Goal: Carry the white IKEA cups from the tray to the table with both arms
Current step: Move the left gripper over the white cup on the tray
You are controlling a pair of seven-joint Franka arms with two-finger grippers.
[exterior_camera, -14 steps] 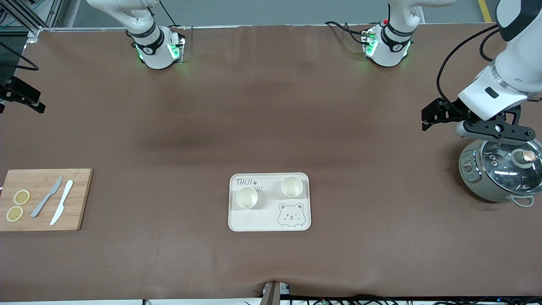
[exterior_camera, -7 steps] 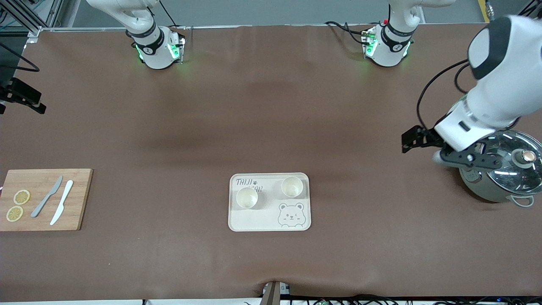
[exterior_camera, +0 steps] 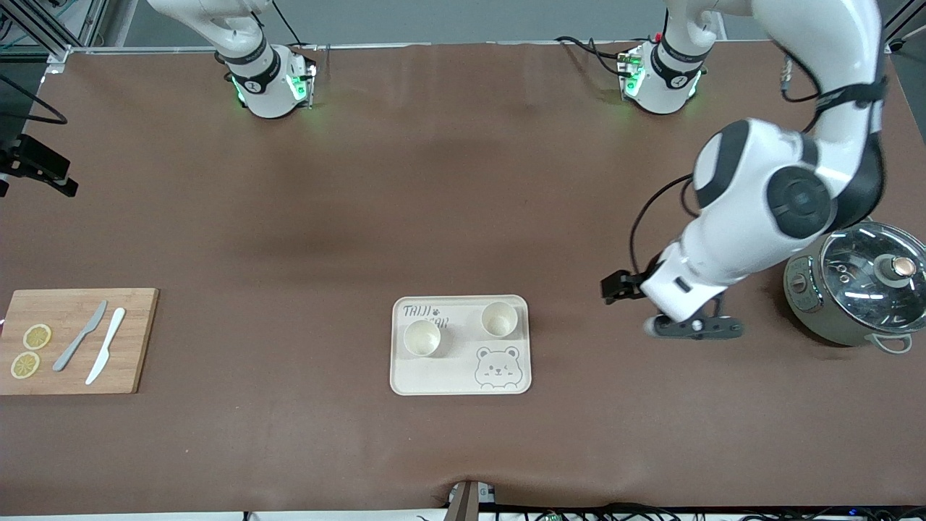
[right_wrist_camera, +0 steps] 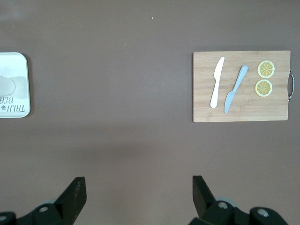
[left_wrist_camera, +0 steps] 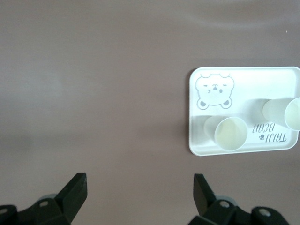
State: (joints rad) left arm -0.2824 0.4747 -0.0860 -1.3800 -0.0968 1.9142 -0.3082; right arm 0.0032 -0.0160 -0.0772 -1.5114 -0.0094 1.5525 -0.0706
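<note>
Brown cloth covers the surface point(exterior_camera: 463, 217), where each empty, wide-open pincer, left point(exterior_camera: 691, 327) and right point(right_wrist_camera: 136, 194), is best centred over its own cup point(exterior_camera: 498, 318) point(exterior_camera: 422, 337) on the tray point(exterior_camera: 463, 380) before being lowered.

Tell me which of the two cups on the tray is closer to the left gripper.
The cup at the tray's end toward the left arm, above the bear drawing. The other cup sits by the lettering, farther from the left gripper.

My black fingers point(left_wrist_camera: 75, 194). Brown table point(exterior_camera: 463, 217); cream-white tray point(exterior_camera: 461, 376), grey bear print; 2 cream-white cups point(exterior_camera: 422, 338); tan wooden board point(exterior_camera: 130, 340), 2 yellow lemon slices point(exterior_camera: 37, 336).
</note>
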